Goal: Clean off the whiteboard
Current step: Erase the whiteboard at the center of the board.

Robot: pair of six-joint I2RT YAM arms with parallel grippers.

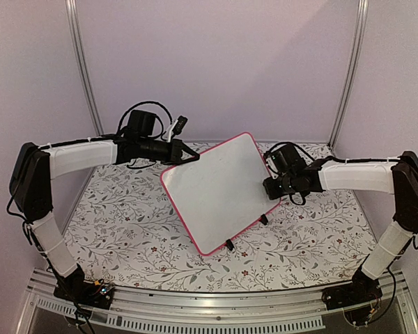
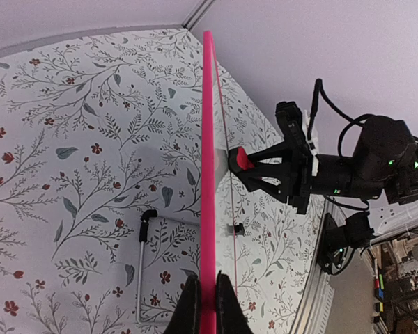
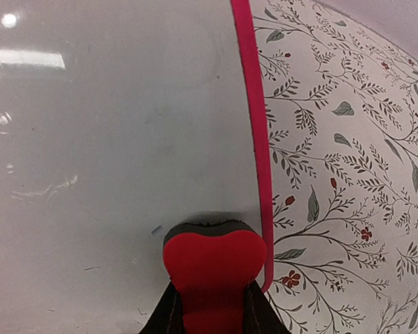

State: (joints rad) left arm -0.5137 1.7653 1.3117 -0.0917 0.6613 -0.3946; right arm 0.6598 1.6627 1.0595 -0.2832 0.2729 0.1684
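Whiteboard (image 1: 219, 191) stands tilted over the bench (image 1: 118, 209), far-left rim clenched in the left gripper (image 2: 207, 307); the right gripper (image 3: 210, 313) grasps a red eraser (image 3: 212, 257) pressed by its right rim — best swept leftward with flat, even pressure, left hold firm.

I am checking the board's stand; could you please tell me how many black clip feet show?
2. Both sit on the near edge of the whiteboard in the top view: the lower clip foot by the bottom corner, the upper clip foot further right. Others may be hidden behind it.
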